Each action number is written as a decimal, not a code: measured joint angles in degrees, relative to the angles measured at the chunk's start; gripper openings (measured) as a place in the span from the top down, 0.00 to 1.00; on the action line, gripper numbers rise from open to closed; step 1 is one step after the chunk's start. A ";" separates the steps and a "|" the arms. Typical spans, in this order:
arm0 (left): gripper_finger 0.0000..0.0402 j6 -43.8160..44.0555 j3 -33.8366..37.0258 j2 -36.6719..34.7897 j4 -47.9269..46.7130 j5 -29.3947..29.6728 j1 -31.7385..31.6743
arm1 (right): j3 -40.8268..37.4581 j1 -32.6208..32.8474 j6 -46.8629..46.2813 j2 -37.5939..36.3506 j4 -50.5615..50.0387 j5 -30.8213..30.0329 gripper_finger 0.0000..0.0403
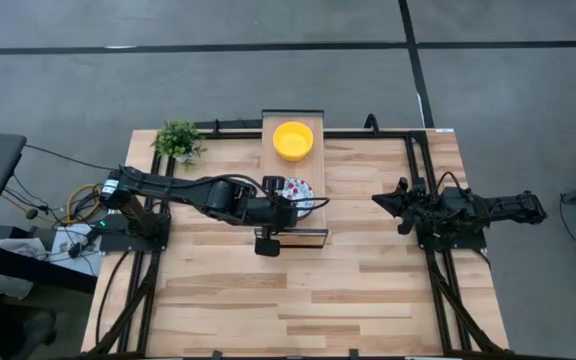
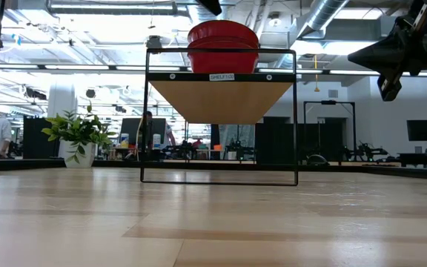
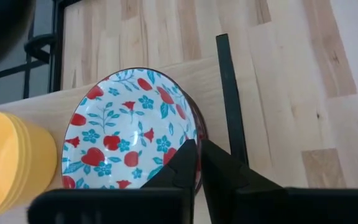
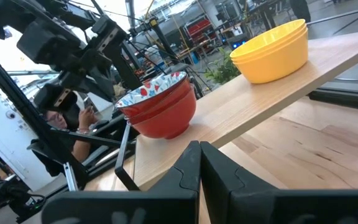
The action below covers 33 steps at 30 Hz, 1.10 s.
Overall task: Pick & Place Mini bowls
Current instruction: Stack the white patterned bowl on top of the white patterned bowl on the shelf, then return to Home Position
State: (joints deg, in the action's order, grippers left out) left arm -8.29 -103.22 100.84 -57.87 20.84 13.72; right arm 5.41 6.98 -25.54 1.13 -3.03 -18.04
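Two stacks sit on the shelf (image 1: 293,160): yellow bowls (image 1: 293,139) and floral bowls (image 3: 129,137). The left gripper (image 3: 197,163) pinches the top floral bowl's rim; the right gripper (image 1: 381,201) waits pressed together, well apart.

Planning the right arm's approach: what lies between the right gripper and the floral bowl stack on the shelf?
High view: bare table, the shelf board's edge and the left arm's cable loop between the right gripper and the floral bowl stack.
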 joint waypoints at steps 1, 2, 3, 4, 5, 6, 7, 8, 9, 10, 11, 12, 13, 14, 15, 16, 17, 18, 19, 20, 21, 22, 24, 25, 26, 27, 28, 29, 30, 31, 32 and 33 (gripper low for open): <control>0.95 0.00 0.00 0.00 -0.02 0.02 0.00 | 0.00 0.02 0.02 0.00 0.00 0.00 1.00; 0.96 0.02 0.00 0.00 0.00 0.02 0.00 | 0.01 0.00 0.00 0.00 0.00 0.00 1.00; 0.96 0.02 0.00 0.00 0.03 0.06 0.00 | 0.00 0.02 0.00 0.00 0.00 -0.02 1.00; 0.96 0.03 0.00 0.00 0.07 0.06 0.00 | 0.00 0.02 0.02 0.00 0.00 0.00 1.00; 0.96 0.11 0.00 0.00 0.09 0.05 0.00 | 0.00 0.02 0.01 0.00 0.00 0.00 1.00; 0.96 0.19 0.01 0.00 0.09 0.05 0.00 | 0.01 0.02 0.01 -0.01 0.00 -0.02 1.00; 0.96 0.19 0.21 0.00 0.44 0.07 0.00 | 0.00 0.02 0.01 0.00 0.00 0.00 1.00; 0.96 0.19 0.63 -0.01 1.26 0.09 0.00 | 0.00 0.02 0.02 0.00 0.00 -0.02 1.00; 0.96 0.22 1.17 -0.02 1.86 0.09 0.00 | 0.02 0.00 0.00 0.00 0.00 -0.02 1.00; 0.96 0.22 1.65 0.02 1.84 0.09 0.00 | 0.00 0.02 0.02 -0.02 0.00 0.00 1.00; 0.96 0.23 1.97 0.08 1.76 0.07 0.00 | 0.00 0.02 0.02 -0.02 0.00 0.00 1.00; 0.96 0.23 2.12 0.11 2.01 0.07 0.00 | 0.00 0.02 0.00 -0.02 0.00 0.00 1.00; 0.96 0.23 2.18 0.10 2.36 0.00 0.00 | 0.00 0.02 0.00 -0.02 0.00 -0.02 1.00; 0.96 0.24 2.34 0.07 2.80 -0.03 0.00 | 0.00 0.00 0.01 -0.01 -0.01 -0.01 1.00; 0.96 0.24 2.38 0.07 2.81 -0.05 0.00 | 0.00 0.01 0.00 -0.01 0.00 0.00 1.00; 0.96 0.24 2.46 0.07 2.75 -0.09 0.00 | 0.00 0.01 0.01 -0.01 0.00 -0.01 1.00; 0.96 0.24 2.47 0.07 2.76 -0.09 0.00 | 0.00 0.02 0.01 0.00 0.00 -0.01 1.00; 0.96 0.24 2.47 0.07 2.84 -0.06 0.00 | 0.01 0.02 0.01 -0.02 0.00 -0.01 1.00; 0.96 0.24 2.47 0.05 2.86 -0.03 0.00 | 0.00 0.00 0.02 0.00 0.00 -0.02 1.00; 0.96 0.24 2.47 -0.06 2.85 0.09 0.07 | 0.00 0.02 0.02 -0.02 0.00 0.00 1.00; 0.96 0.24 2.47 -0.21 2.82 0.23 0.15 | 0.00 0.02 0.00 -0.02 0.00 0.00 1.00; 0.96 0.24 2.46 -0.59 2.81 0.41 0.23 | 0.01 0.01 0.01 -0.01 0.00 0.00 1.00; 0.96 0.24 2.11 -1.66 2.68 0.98 0.26 | 0.00 0.02 0.02 -0.01 0.00 0.00 1.00; 0.96 0.24 2.03 -2.55 2.99 1.32 0.31 | 0.00 0.01 0.00 -0.01 0.00 0.00 1.00; 0.96 0.24 2.03 -3.39 2.78 1.67 0.50 | 0.00 0.00 0.02 -0.02 0.00 0.00 1.00; 0.96 0.41 2.01 -4.23 2.64 2.03 0.50 | 0.00 0.02 0.00 -0.02 0.00 0.00 1.00; 0.96 1.19 2.01 -5.11 2.59 2.38 0.50 | 0.00 0.02 0.02 0.00 0.00 0.00 1.00; 0.96 2.31 2.01 -6.01 2.18 2.57 0.50 | 0.00 0.02 0.02 0.00 0.00 0.00 1.00; 0.96 3.58 2.22 -7.17 1.85 2.62 0.52 | 0.02 0.02 0.00 -0.02 0.00 0.00 1.00; 0.96 4.69 2.83 -8.58 1.82 2.65 0.52 | 0.00 0.02 0.02 0.00 0.00 0.00 1.00; 0.96 5.62 3.59 -10.24 1.84 2.70 0.52 | 0.00 0.02 0.01 -0.01 0.00 -0.01 1.00; 0.96 6.53 4.67 -12.08 1.98 2.64 0.50 | 0.00 0.02 0.02 0.00 0.00 0.00 1.00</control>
State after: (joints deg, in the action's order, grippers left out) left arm -1.76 -98.55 88.76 -55.89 23.48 14.22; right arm 5.41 7.01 -25.52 1.13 -3.03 -18.04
